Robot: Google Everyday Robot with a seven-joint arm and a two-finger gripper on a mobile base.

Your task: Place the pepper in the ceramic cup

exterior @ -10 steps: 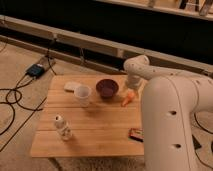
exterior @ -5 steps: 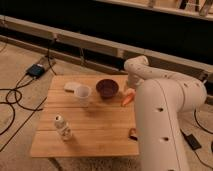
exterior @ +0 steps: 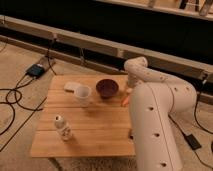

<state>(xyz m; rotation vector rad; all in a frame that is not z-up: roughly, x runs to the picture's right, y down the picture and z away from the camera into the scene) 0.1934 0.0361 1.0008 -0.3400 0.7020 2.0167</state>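
– Orange pepper (exterior: 124,100), where is it?
– Right side of the wooden table (exterior: 95,136), just right of the dark purple bowl (exterior: 107,88). It is slim and tapered, and the robot partly hides it. It lies on the boards.
– Gripper?
– The gripper (exterior: 128,92) is directly over the pepper's upper end. It sits at the tip of the white arm (exterior: 155,120), which hooks down from a bend behind the table's back right corner. Can't tell whether it is clenched, released or grasping the pepper. Contact with the pepper also can't be made out.
– Cup?
– The white ceramic cup (exterior: 82,95) stands upright, left of the bowl and slightly nearer the camera. Close to the bowl, not touching it. The pepper is not in the cup, and the bowl sits between the two.
– Anything else on the table?
– A white bottle (exterior: 63,127) stands upright near the front left, well apart from the cup. A flat pale object (exterior: 71,86) lies just behind the cup at the back left. The arm's bulky white body covers the table's front right part.
– Floor?
– A small dark box (exterior: 36,70) left of the table, with black cables (exterior: 12,97) looping beside it.
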